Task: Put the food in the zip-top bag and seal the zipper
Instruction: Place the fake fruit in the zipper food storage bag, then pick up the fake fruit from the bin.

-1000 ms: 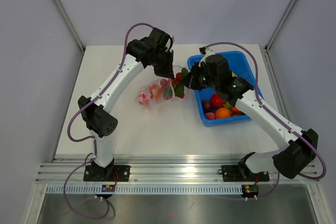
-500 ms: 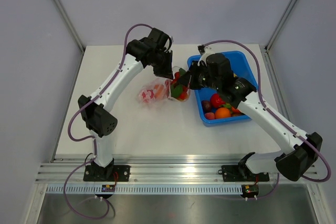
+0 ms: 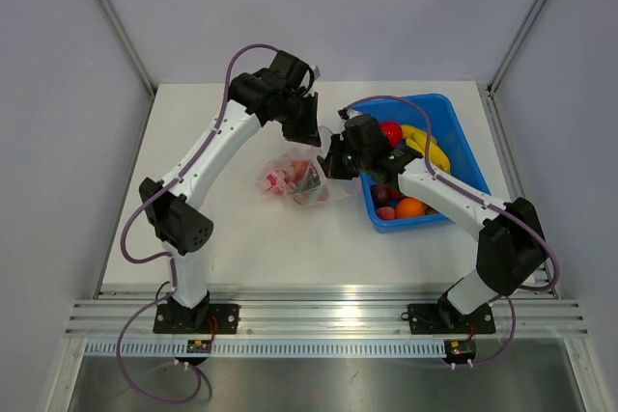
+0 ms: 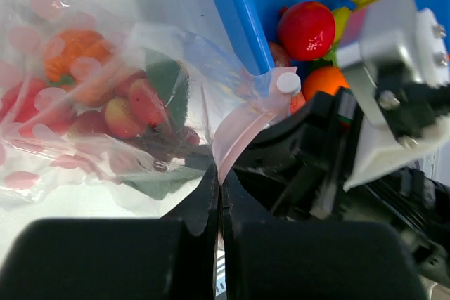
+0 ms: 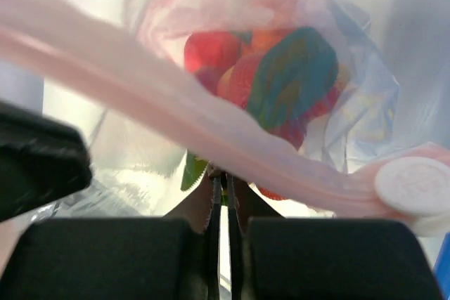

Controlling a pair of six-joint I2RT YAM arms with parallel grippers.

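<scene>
Pinching the zipper (image 4: pixel 239 128) of the zip-top bag (image 3: pixel 290 182), the left gripper (image 4: pixel 219 184) had its jaws pressed together on that pink strip. The right gripper (image 5: pixel 219 177) was closed too, with the strip crossing its tips; whether it gripped the strip was unclear. Food (image 5: pixel 281 75) lay bagged just beyond both claws.

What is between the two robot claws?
The pink zipper of the zip-top bag runs between left gripper and right gripper, shown in both wrist views.
</scene>
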